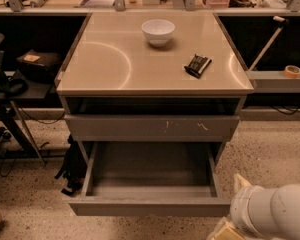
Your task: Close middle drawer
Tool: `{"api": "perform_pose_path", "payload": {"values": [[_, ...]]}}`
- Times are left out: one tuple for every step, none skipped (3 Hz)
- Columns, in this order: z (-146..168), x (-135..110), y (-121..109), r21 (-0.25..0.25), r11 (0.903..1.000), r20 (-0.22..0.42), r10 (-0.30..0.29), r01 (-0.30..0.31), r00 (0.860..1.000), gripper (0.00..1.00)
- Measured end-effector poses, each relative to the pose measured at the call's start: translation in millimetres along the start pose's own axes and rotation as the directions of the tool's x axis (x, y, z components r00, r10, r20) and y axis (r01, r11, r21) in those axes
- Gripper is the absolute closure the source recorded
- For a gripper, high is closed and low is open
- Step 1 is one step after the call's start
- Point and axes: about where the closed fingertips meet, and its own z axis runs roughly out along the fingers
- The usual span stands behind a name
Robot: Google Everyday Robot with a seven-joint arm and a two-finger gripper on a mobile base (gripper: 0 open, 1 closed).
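The middle drawer is pulled far out under the cabinet, its plain grey front facing me. Its grey box interior holds nothing. Above it, the grey front with pale scratch marks stands shut. The lowest front is hidden beneath the open drawer. My gripper is at the bottom right edge of the view, mostly cut off. It sits just right of and below the drawer front's right corner, behind my bulky white wrist. I cannot tell whether it touches the drawer.
A white bowl and a small black object lie on the cabinet's beige top. A black bag sits on the floor left of the drawer. A stand and cables are at far left, and a tape roll lies on a shelf at right.
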Motion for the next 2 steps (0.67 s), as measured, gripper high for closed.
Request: {"api": "perform_pose_path", "payload": {"values": [[-1, -1, -1, 0.002, 1.0, 0.002, 0.0, 0.0, 1.0, 0.0], [29, 26, 4, -0.042, 0.9983, -0.023, 0.039, -0.04, 0.999, 0.0]]}}
